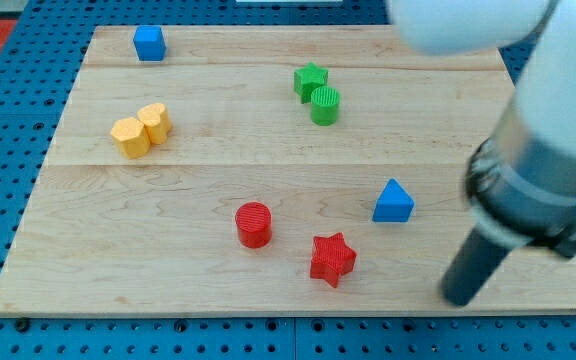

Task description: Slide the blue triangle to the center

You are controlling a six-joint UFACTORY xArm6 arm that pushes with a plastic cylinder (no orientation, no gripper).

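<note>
While the blue triangle (393, 202) sits on the wooden board (198, 280) toward the view's right, my tip (459, 296) rests lower and to the right of it, apart from it and touching nothing. As a bare rod it holds no thing; it can only push. Left of the blue triangle lie the red star (332, 259) and the red cylinder (254, 224), both a little lower. I judge this block to be light, stiff and easy to slide, but it may turn if pushed off-centre. A good contact place seems its right flat side. Its apex points to the view's top; no clear long axis shows.
</note>
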